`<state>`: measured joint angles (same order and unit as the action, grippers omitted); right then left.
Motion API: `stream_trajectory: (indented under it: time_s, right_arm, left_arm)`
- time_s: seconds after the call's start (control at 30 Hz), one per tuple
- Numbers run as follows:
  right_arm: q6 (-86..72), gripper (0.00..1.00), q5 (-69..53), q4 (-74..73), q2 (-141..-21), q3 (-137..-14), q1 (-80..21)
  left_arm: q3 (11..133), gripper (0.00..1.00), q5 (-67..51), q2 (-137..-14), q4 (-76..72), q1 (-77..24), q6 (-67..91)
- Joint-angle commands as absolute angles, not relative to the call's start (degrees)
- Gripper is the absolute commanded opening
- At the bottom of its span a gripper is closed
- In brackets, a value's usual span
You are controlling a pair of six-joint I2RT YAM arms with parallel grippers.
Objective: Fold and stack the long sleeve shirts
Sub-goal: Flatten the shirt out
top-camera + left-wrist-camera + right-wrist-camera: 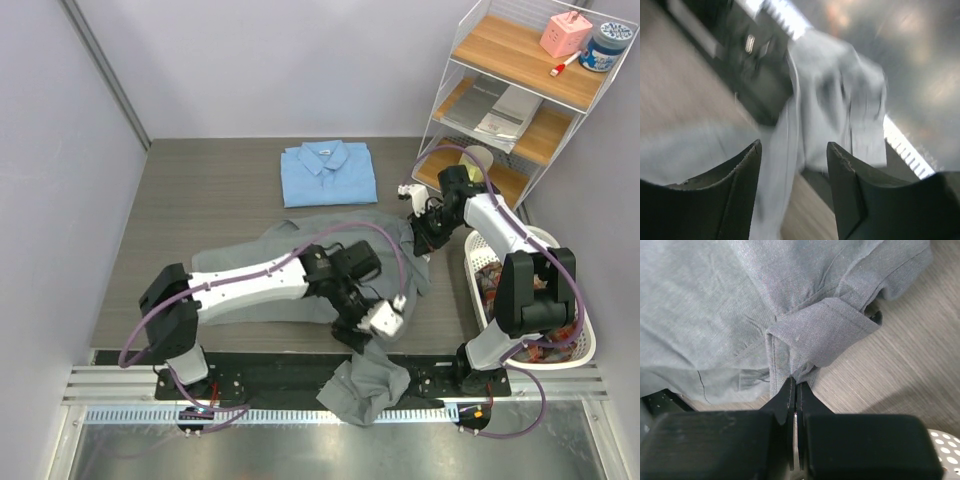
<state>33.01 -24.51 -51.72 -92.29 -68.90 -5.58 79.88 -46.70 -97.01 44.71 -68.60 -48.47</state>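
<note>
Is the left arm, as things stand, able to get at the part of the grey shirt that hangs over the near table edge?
Probably yes: the left hand is open just above that hanging cloth of the grey shirt, and nothing stands between them.

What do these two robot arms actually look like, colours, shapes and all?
The left arm and right arm both have smooth white shells with black joints and black bases. A purple cable loops along each. Their fingers are matte black wedges.
</note>
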Motion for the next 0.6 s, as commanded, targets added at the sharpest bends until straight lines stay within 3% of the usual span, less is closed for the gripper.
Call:
stream_trajectory:
  time_s: [0.0, 0.27, 0.4, 0.57]
  right_arm:
    - [37.08, 0.01, -23.82, -52.47, -90.35, -70.93, -6.06]
    - [43.32, 0.02, -24.79, -58.79, -84.82, -64.45, -8.78]
    - [48.24, 0.02, -22.08, -61.43, -80.34, -58.37, -11.6]
    - [52.47, 0.06, -17.59, -63.37, -78.4, -55.02, -12.3]
  left_arm:
    - [73.85, 0.57, -46.32, -89.49, 44.01, -53.65, -43.24]
    - [64.69, 0.52, -33.23, -87.35, 56.33, -17.38, -58.95]
    - [64.34, 0.48, -28.32, -92.28, 61.34, -7.4, -64.32]
    - [57.06, 0.43, -23.3, -90.36, 61.61, -4.66, -69.52]
